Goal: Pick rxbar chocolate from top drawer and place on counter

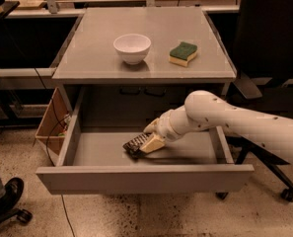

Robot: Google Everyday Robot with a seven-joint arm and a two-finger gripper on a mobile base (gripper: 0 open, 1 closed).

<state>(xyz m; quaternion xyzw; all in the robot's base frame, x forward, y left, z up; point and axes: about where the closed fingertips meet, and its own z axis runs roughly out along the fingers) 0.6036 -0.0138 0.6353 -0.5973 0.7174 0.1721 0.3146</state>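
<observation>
The top drawer (146, 178) is pulled fully open below the counter (91, 63). My gripper (145, 144) reaches down into the drawer from the right, over the middle of its grey floor. Its cream fingers are closed on the rxbar chocolate (132, 145), a dark wrapper with white lettering. The bar sticks out to the left of the fingers and sits tilted, its near end just above the drawer floor. My white arm (235, 120) crosses the drawer's right side wall.
A white bowl (131, 48) and a green-and-yellow sponge (183, 53) stand on the counter. A cardboard box (50, 125) sits left of the drawer. A black office chair (267, 43) stands to the right. A dark caster base (5, 201) is on the floor at the left.
</observation>
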